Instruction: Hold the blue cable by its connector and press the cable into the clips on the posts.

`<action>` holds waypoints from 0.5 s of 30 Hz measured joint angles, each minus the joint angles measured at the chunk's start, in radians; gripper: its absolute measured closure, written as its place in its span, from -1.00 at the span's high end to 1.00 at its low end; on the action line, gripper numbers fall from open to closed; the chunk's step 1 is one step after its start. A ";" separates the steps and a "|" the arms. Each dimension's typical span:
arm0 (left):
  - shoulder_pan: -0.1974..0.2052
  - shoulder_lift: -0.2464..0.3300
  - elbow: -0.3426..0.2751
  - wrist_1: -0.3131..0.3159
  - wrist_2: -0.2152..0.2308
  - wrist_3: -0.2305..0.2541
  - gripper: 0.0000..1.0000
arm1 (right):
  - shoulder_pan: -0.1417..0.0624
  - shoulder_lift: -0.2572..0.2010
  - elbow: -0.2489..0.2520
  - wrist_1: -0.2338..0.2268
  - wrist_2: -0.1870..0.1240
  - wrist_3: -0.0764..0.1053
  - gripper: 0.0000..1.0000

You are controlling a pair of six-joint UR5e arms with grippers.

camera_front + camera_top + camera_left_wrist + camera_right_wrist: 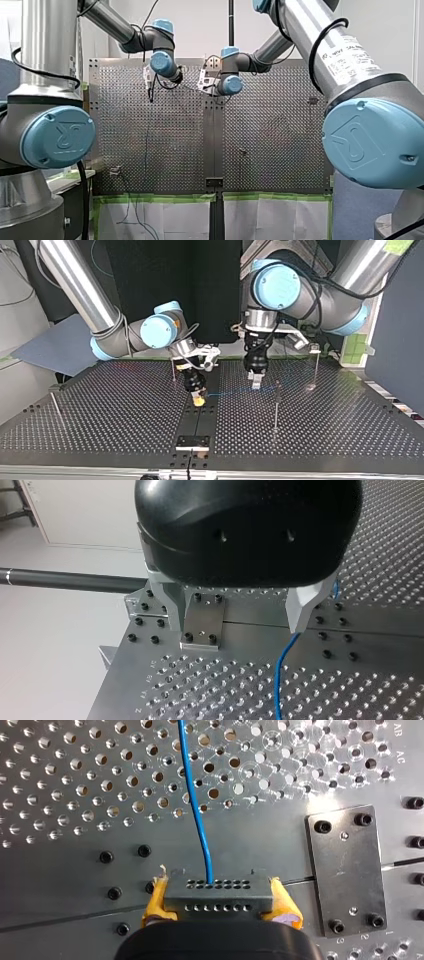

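Note:
In the right wrist view my right gripper point(217, 907) is shut with its yellow pads point(156, 902) on a black connector point(217, 892). The blue cable point(197, 805) leaves the connector and runs ahead over the perforated table. In the top view my right gripper point(198, 400) hangs low over the table's centre strip, and the cable point(240, 390) stretches toward a thin post point(276, 405). My left gripper point(256, 380) hovers above that stretch. In the left wrist view it point(237, 625) is open and holds nothing, and the cable point(282, 670) passes beneath one metal finger point(302, 612).
More thin posts stand at the top view's right back point(316, 365), at its left edge point(55, 407) and behind my right gripper point(173, 371). A black plate point(347, 870) is bolted beside the connector. A small metal plate point(202, 622) lies at the front end of the centre strip.

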 joint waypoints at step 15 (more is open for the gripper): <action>0.036 -0.075 0.063 -0.013 -0.065 0.034 1.00 | -0.003 -0.001 0.000 0.001 -0.001 0.000 -1.00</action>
